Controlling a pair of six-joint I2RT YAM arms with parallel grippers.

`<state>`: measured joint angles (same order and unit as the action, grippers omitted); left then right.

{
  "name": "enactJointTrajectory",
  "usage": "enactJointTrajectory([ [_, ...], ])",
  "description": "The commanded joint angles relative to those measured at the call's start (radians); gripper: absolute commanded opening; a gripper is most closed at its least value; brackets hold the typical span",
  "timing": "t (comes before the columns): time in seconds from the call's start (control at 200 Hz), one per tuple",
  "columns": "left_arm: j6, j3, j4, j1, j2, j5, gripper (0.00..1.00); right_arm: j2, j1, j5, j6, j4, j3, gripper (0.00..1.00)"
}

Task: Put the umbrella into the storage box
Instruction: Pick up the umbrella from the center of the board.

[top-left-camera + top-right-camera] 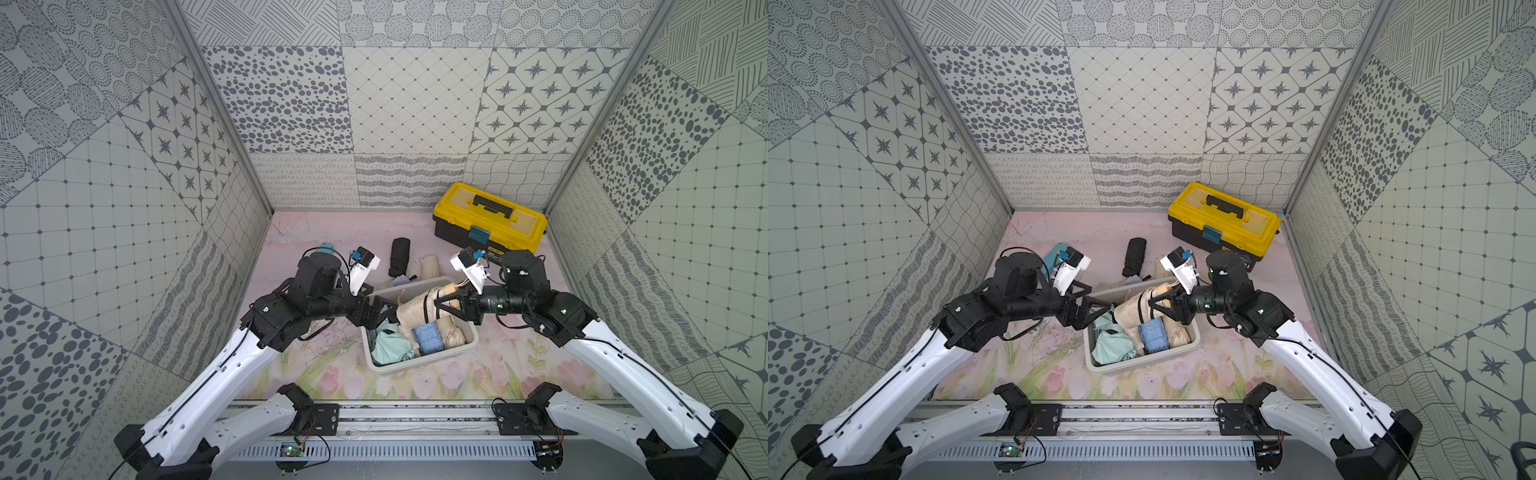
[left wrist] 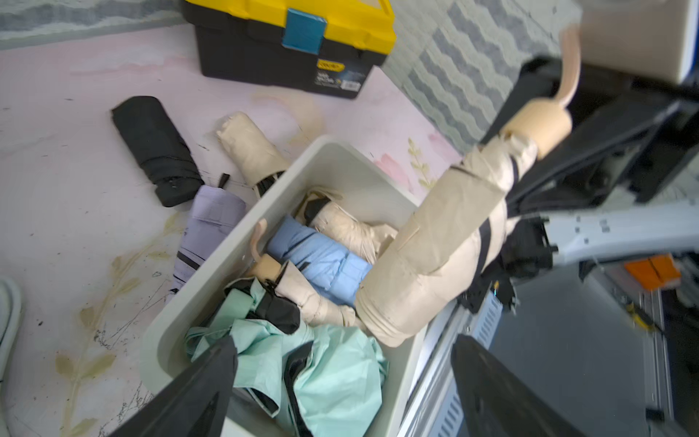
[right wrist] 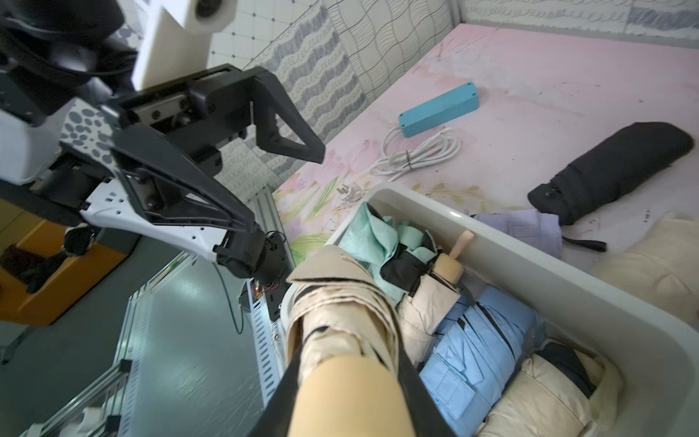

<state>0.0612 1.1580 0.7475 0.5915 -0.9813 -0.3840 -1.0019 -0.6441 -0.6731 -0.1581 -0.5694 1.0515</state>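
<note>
White plastic with a thick rim, the storage box (image 1: 399, 368) sits on the flowered table (image 1: 332, 376) between the two arms. Inside it lie a loosely folded mint umbrella (image 1: 390, 349) at the near left, a blue umbrella (image 1: 426, 338) to the right of it, and cream umbrellas (image 1: 451, 332), one between these two and one along the right side.

Above these, over the box's far half, hangs the umbrella (image 1: 415, 311). It is beige, strapped shut and tilted. Its tan handle end is clamped in the jaws of the right gripper (image 1: 439, 304), and its canopy end points down toward the left arm. Whether it touches the umbrellas beneath cannot be told.

The left gripper (image 3: 292, 192) stands at the box's left rim with its jaws spread wide and nothing between them.

Beyond the far wall of the box, on the table, lie a lilac umbrella (image 2: 212, 223) just beside the wall, a pale tan umbrella (image 1: 430, 266) and a black umbrella (image 1: 400, 255). Farther left lies a blue power strip (image 3: 438, 109) with a coiled white cable (image 3: 420, 151). At the far right stands a yellow-lidded black toolbox (image 1: 490, 220).
</note>
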Motion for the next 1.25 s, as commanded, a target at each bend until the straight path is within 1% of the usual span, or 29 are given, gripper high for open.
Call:
enactJointTrajectory([
  [0.0,-0.486,0.058,0.230,0.002,-0.071,-0.405,0.95,-0.026,-0.025,-0.154,0.057,-0.021,0.066,0.16],
  [0.1,-0.486,0.068,0.243,0.002,-0.107,-0.525,0.96,-0.057,-0.049,-0.184,0.060,-0.014,0.102,0.16],
  [0.275,-0.508,0.074,0.291,0.002,-0.157,-0.629,0.96,-0.109,-0.065,-0.231,0.073,0.005,0.151,0.16],
  [0.395,-0.535,0.074,0.296,0.002,-0.175,-0.680,0.96,-0.153,-0.066,-0.238,0.103,0.008,0.205,0.16],
  [0.535,-0.517,0.063,0.258,0.001,-0.181,-0.712,0.96,-0.188,-0.068,-0.243,0.118,0.009,0.235,0.16],
  [0.54,-0.516,0.063,0.257,0.001,-0.181,-0.712,0.82,-0.188,-0.068,-0.243,0.118,0.009,0.235,0.16],
  [0.546,-0.514,0.063,0.255,0.002,-0.181,-0.712,0.75,-0.188,-0.067,-0.243,0.118,0.009,0.235,0.16],
  [0.556,-0.512,0.062,0.252,0.001,-0.180,-0.711,0.69,-0.189,-0.067,-0.243,0.120,0.009,0.235,0.16],
  [0.566,-0.510,0.061,0.249,0.001,-0.180,-0.710,0.66,-0.190,-0.067,-0.242,0.121,0.011,0.236,0.16],
  [0.746,-0.487,0.057,0.217,0.001,-0.197,-0.684,0.52,-0.189,-0.068,-0.239,0.133,0.013,0.236,0.17],
  [0.936,-0.429,0.051,0.137,0.000,-0.197,-0.670,0.39,-0.168,-0.068,-0.212,0.120,0.013,0.231,0.18],
  [0.961,-0.414,0.048,0.126,0.001,-0.197,-0.672,0.38,-0.163,-0.069,-0.198,0.117,0.014,0.229,0.20],
  [1.011,-0.385,0.038,0.092,0.001,-0.193,-0.675,0.36,-0.149,-0.069,-0.161,0.105,0.016,0.226,0.29],
  [1.026,-0.374,0.034,0.078,0.001,-0.190,-0.674,0.36,-0.143,-0.069,-0.146,0.100,0.017,0.224,0.33],
  [1.076,-0.335,0.017,0.030,0.001,-0.182,-0.673,0.36,-0.122,-0.068,-0.091,0.079,0.024,0.219,0.52],
  [1.136,-0.266,-0.010,-0.053,0.001,-0.169,-0.660,0.35,-0.085,-0.068,-0.030,0.043,0.040,0.203,0.69],
  [1.191,-0.202,-0.044,-0.137,0.000,-0.154,-0.656,0.35,-0.041,-0.068,0.008,0.002,0.064,0.178,0.77],
  [1.246,-0.120,-0.083,-0.245,0.000,-0.138,-0.656,0.35,0.009,-0.068,0.044,-0.049,0.100,0.138,0.83],
])
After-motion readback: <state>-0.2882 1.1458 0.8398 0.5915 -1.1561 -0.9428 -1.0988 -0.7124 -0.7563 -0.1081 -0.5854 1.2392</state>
